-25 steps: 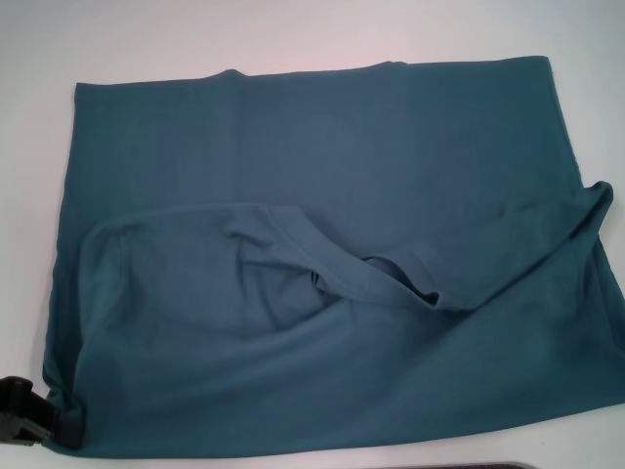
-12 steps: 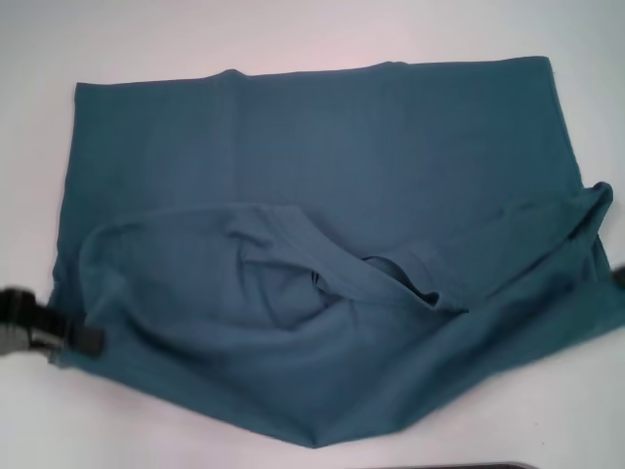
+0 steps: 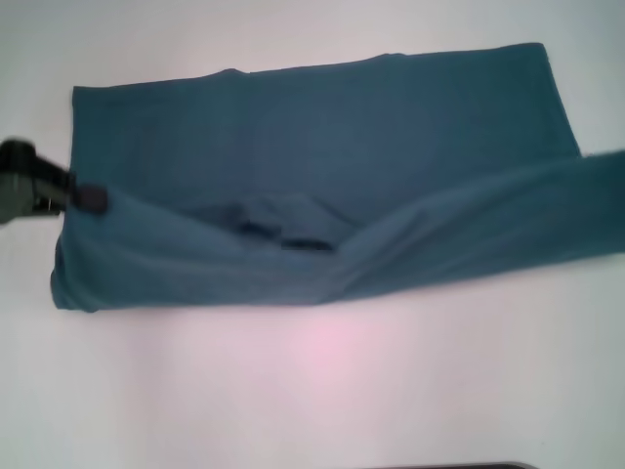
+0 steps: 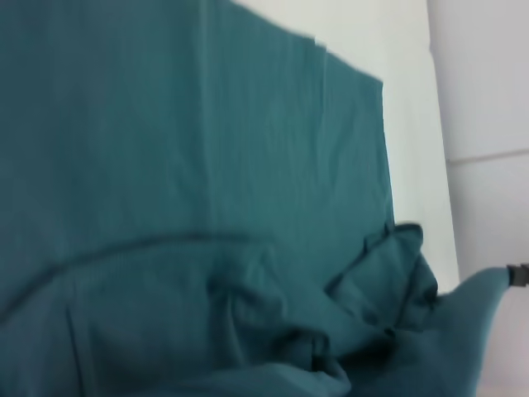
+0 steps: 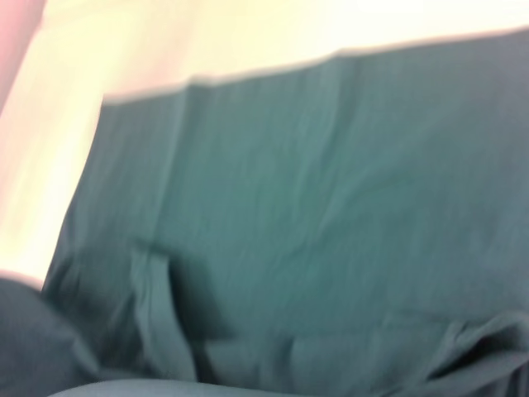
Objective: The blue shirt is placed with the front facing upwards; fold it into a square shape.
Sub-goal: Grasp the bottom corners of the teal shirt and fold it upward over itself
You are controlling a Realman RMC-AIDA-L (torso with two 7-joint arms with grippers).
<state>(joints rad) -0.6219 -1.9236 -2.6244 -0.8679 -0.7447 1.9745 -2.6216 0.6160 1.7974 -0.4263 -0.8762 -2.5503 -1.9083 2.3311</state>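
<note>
Left tool [image 3: 86, 198] clamped on blue shirt [image 3: 322, 147] at its left edge, raised. Right tool closed. Shirt spread on white tabletop [image 3: 322, 391], near half lifted toward far half. Crosswise folds to square remaining.

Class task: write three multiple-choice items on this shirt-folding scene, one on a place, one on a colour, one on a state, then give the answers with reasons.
1. Where is the left gripper?
A. At the shirt's left edge
B. Over the shirt's middle
C. By the far right corner

2. What colour is the cotton shirt?
A. Red
B. Dark teal-blue
C. Yellow

3. How does the shirt lie?
A. Rolled into a ball
B. Hanging off a hanger
C. Near part folded up over the far part

Answers:
1 A: the left gripper sits at the left edge in the head view.
2 B: the dark teal-blue shirt shows that colour throughout.
3 C: a near layer overlaps the flat far layer on the white table.
</note>
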